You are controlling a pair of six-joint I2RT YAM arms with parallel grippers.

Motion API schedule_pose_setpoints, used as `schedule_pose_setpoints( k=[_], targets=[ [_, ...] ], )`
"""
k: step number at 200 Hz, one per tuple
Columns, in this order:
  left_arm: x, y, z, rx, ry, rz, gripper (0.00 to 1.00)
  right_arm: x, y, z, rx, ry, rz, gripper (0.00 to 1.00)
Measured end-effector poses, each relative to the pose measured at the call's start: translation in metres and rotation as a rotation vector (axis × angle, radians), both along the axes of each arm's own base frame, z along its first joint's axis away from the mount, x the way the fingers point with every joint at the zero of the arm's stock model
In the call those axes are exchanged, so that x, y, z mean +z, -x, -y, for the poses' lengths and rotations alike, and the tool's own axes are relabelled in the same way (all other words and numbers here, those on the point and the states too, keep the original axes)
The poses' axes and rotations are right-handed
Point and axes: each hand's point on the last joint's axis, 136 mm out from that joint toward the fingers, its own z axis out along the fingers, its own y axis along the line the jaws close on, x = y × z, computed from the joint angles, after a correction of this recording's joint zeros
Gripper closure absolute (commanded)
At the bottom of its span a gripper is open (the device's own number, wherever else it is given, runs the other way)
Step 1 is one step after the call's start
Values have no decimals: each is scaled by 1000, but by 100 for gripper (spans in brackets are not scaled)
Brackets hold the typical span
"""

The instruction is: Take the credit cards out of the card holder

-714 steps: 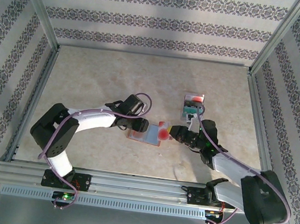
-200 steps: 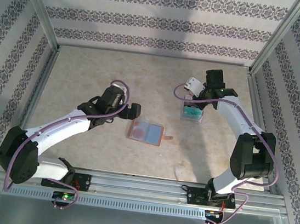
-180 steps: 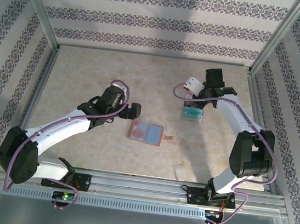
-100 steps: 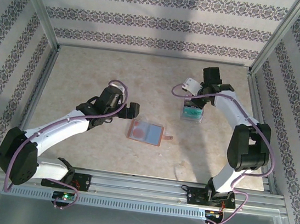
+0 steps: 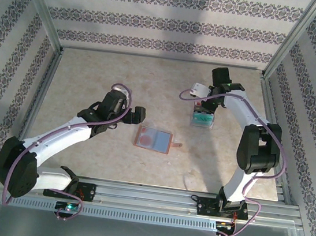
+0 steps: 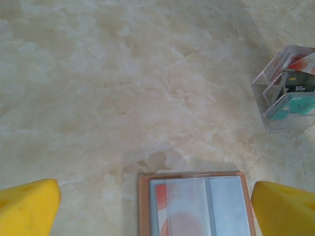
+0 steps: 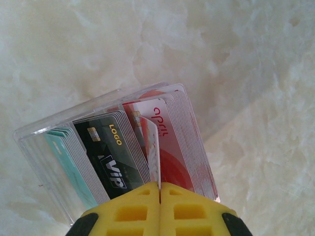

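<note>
Entered the card holder (image 5: 154, 139) as lying opened flat on the marbled table (image 5: 94, 74), near the front middle, pink border outermost and greyish pockets exposed, with a reddish round patch showing through one translucent pocket. Listed the left gripper (image 5: 137, 115) as poised just beside the holder's far left corner, apart from it, yellow fingers (image 6: 27, 209) spread wide and holding nothing. From the left wrist, placed the holder between the two fingertips, low in the view. Found the right gripper (image 7: 160, 189) well apart from the holder, off to the far right, poised over a clear plastic box (image 7: 39, 162). Noted its jaws pressed together on the edge of one credit card (image 7: 151, 147), a pale thin card seen nearly edge-on, reaching into the box between the dark grey and the red stacks. Counted three groups of credit cards (image 7: 110, 157) upright inside that box: teal at one end, dark grey with "VIP" lettering in the middle, red and white at the other. Recorded the box as resting on the table, to the right of the holder and farther back, not touching it.
</note>
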Motion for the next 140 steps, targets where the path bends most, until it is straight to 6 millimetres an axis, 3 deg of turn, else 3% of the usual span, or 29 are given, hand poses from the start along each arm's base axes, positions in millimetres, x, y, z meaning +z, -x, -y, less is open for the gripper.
schedule_pose_setpoints(
  k=[80,140],
  targets=[
    [6,-1,-4,10,11,14,1,-3,-16,-1,59,43,-9,100],
    [6,0,-3,4,15,12,1,10,-24,-2,75,28,16,100]
  ],
)
